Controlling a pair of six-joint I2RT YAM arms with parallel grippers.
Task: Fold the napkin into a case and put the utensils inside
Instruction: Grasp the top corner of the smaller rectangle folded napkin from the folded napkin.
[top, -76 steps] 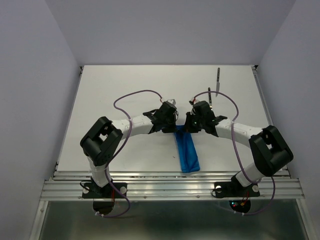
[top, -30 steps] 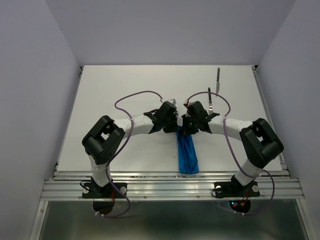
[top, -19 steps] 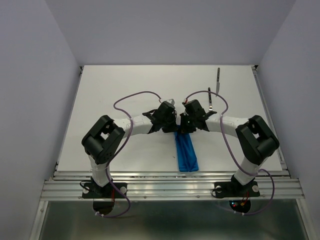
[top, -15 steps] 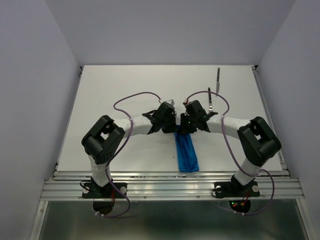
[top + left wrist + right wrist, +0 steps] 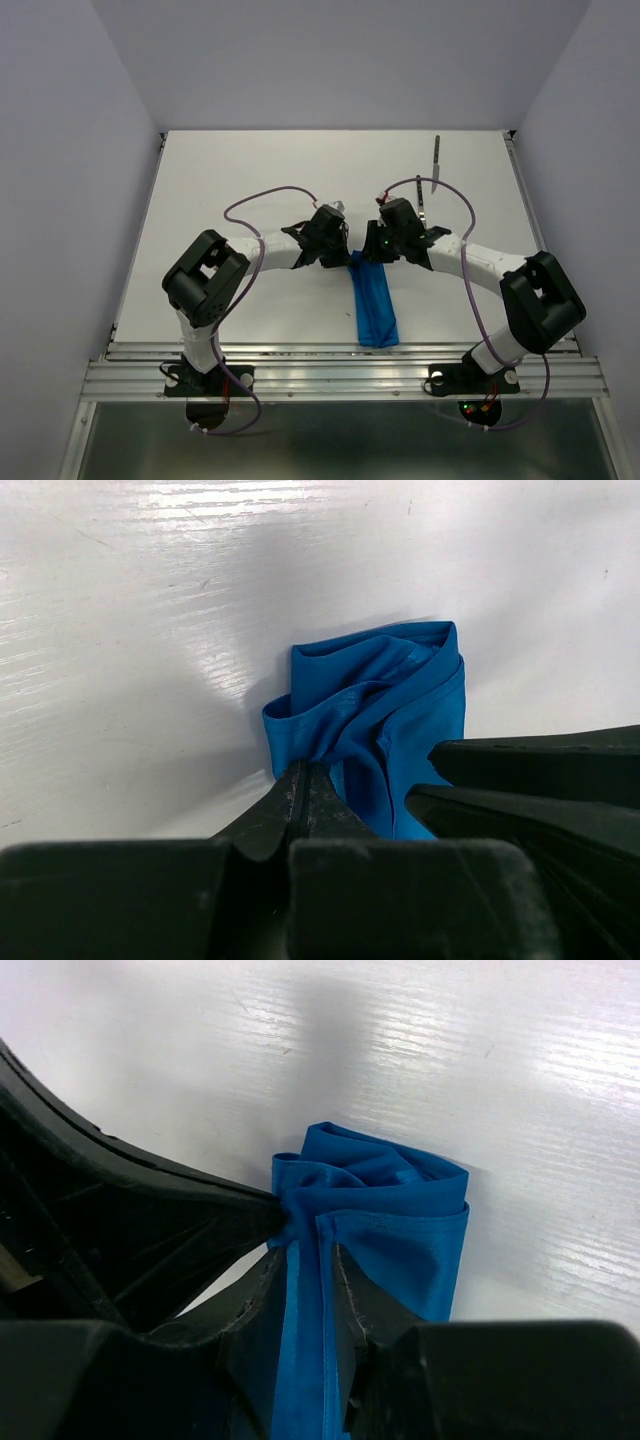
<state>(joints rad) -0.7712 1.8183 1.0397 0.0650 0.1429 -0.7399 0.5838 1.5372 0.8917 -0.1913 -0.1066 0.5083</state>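
The blue napkin (image 5: 377,310) lies as a narrow folded case running toward the table's near edge. My left gripper (image 5: 347,252) is shut on the left corner of its far end (image 5: 303,768). The bunched far end of the napkin (image 5: 385,695) spreads just beyond the pinch. My right gripper (image 5: 374,252) hovers over the same end, its jaws (image 5: 308,1252) parted with a fold of the napkin (image 5: 400,1210) running between them. The utensils lie at the back right: a knife (image 5: 437,160) with a dark handle, and a fork (image 5: 423,203) nearer my right arm.
The two grippers nearly touch; the left fingers (image 5: 150,1210) fill the left of the right wrist view, and the right fingers (image 5: 540,775) fill the right of the left wrist view. A purple cable (image 5: 430,185) loops over the fork. Grey walls enclose the white table (image 5: 220,180).
My right gripper's jaws have parted from shut, and the right arm has swung slightly back to the right. The left gripper keeps its pinch; the napkin's near end has stayed put.
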